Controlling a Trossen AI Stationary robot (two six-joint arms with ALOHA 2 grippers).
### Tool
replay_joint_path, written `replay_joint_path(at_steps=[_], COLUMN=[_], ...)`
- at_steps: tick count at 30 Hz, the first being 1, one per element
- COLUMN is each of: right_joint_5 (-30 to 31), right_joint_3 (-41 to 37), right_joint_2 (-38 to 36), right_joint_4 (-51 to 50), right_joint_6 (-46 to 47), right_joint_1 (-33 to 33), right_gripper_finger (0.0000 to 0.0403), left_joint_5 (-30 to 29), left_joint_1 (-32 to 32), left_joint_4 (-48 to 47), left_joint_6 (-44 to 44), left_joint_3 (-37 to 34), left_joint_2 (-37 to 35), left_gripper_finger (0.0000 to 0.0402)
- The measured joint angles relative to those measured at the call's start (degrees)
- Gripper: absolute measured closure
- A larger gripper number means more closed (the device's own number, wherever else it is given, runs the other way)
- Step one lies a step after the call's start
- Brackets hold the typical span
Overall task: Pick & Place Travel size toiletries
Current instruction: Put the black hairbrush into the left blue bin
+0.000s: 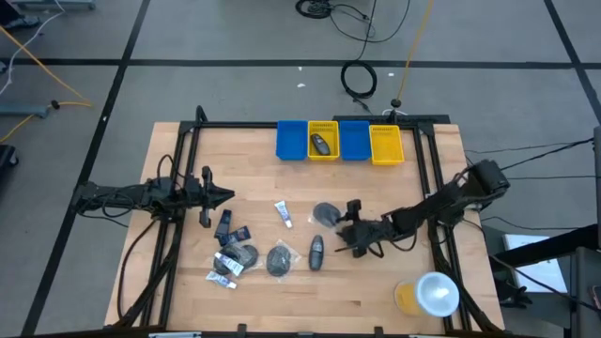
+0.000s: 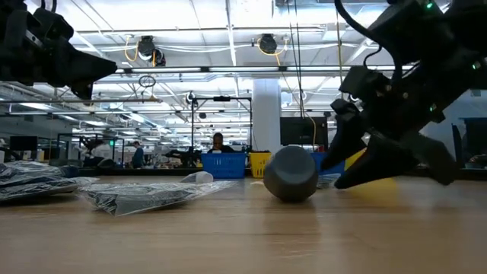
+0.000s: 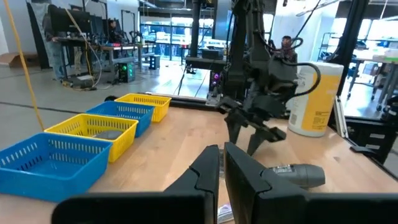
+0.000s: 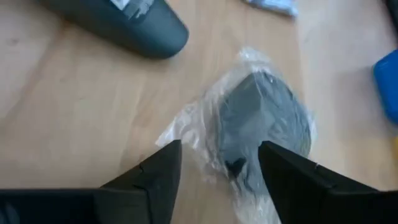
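Travel size toiletries lie scattered on the wooden table: a small white tube (image 1: 283, 214), a clear-wrapped dark round piece (image 1: 325, 214), a dark bottle (image 1: 316, 252), more wrapped dark pieces (image 1: 279, 259) and sachets (image 1: 225, 268). My right gripper (image 1: 343, 225) is open, just right of the wrapped round piece. In the right wrist view that piece (image 4: 261, 118) lies ahead of my right gripper (image 4: 221, 168), its near end between the fingers. My left gripper (image 1: 230, 196) is shut and hangs above the table's left part, beyond the dark tubes (image 1: 223, 223).
A row of blue and yellow bins (image 1: 292, 139) stands at the far edge; one yellow bin (image 1: 323, 143) holds a dark item. A yellow cup with a white lid (image 1: 427, 296) stands near the right front corner. Bare wood lies between the bins and the toiletries.
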Motion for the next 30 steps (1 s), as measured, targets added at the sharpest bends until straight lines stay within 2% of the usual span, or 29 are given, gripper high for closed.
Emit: replay_joint_path(at_steps=[3,7,13,17,21,25,30], right_joint_5=[-3.86,-6.16,-10.88,-14.48,-13.80,-12.19,-12.61], right_joint_3=[0.03,0.22,0.31,0.28,0.24,0.20,-0.01], right_joint_2=[-1.51,-0.83,0.51,0.57,0.61,0.65,0.79], right_joint_4=[-2.53,-2.05,-1.81,-2.00,-2.19,-1.72,4.25], right_joint_6=[0.39,-5.92,-8.64,-8.65,-9.95,-10.03,-4.41], right_joint_1=[-1.75,-3.34,-7.64,-10.52,-12.34,-12.64,-12.04], right_gripper_finger=[0.0156,0.0131,0.0138,0.0176,0.0236,0.0308,0.0389], left_joint_5=[-0.63,0.03,0.53,0.13,-2.08,-4.46,-5.16], left_joint_1=[0.00,0.00,-0.02,-0.02,-0.02,-0.02,-0.04], left_joint_4=[0.48,2.25,2.45,2.39,3.04,6.83,15.93], left_joint_6=[-1.97,-2.25,-0.19,0.00,0.67,0.92,0.98], left_joint_3=[0.00,0.02,0.02,0.02,0.02,0.02,0.02], left_joint_2=[0.02,0.01,0.02,1.13,5.82,12.98,24.54], left_gripper_finger=[0.0376,0.0376,0.0376,0.0376,0.0376,0.0376,0.0376])
